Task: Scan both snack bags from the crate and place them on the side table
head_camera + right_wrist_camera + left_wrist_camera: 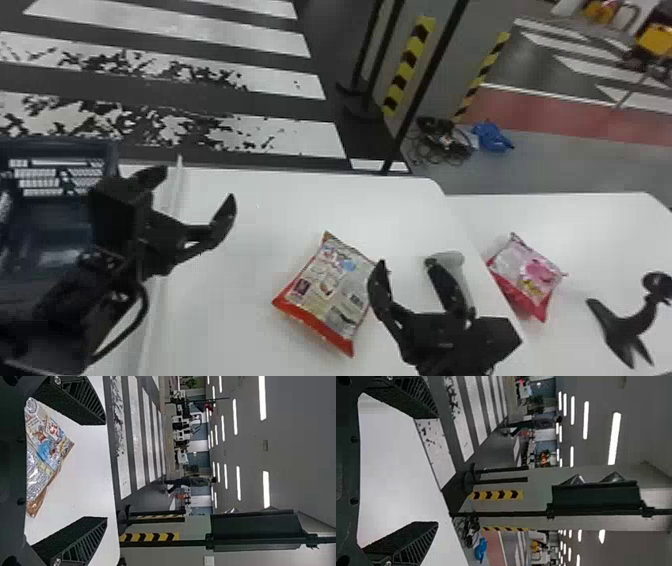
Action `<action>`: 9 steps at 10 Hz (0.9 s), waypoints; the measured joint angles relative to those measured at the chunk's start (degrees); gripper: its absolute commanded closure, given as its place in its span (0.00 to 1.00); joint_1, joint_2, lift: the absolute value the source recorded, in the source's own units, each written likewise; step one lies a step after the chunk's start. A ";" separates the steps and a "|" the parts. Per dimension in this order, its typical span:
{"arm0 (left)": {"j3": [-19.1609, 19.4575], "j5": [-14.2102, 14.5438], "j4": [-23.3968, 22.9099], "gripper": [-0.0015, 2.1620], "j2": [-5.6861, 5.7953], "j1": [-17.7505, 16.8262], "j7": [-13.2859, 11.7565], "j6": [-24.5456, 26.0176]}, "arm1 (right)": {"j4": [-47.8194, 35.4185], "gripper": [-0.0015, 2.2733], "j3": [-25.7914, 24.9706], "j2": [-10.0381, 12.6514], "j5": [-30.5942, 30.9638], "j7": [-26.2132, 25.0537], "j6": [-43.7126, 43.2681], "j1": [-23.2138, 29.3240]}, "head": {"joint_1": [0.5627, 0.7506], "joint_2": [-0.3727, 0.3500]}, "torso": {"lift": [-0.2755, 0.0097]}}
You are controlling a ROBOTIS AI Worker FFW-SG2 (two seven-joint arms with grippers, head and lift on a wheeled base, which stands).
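Observation:
My left gripper [196, 187] is open beside the crate's [60, 240] right side, its fingers [415, 546] wide apart around nothing in the left wrist view; that gripper [437, 470] faces across the table. The red-edged snack bag [327, 295] lies flat on the main table, printed panel up. At its right edge my right gripper [406, 262] stands open, one finger overlapping the bag's corner. In the right wrist view, the bag [45, 451] lies beyond the open gripper [106, 471]. A pale scanner [455, 262] is partly hidden behind the right finger. The pink snack bag [532, 277] rests on the side table [590, 215].
A black stand [625, 325] with a curved neck is on the side table at the right. The main table [260, 200] adjoins the side table along a slanting edge. A thin raised strip [162, 270] runs along the table beside the crate.

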 measured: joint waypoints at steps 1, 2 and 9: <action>3.49 0.14 -0.27 0.02 2.23 2.73 -0.07 -7.63 | -0.06 0.04 0.37 0.00 0.24 0.54 1.17 -0.32 | 0.70 0.16 | 0.62; 6.79 1.01 -0.28 0.02 3.82 5.33 -0.67 -13.30 | -0.08 0.07 0.71 0.00 0.39 0.87 2.08 -0.72 | 0.70 0.20 | 0.62; 18.31 4.21 -0.62 0.04 6.02 20.09 -4.04 -32.43 | 0.35 0.99 1.69 0.00 3.03 6.89 15.45 -4.76 | 0.70 0.43 | 0.62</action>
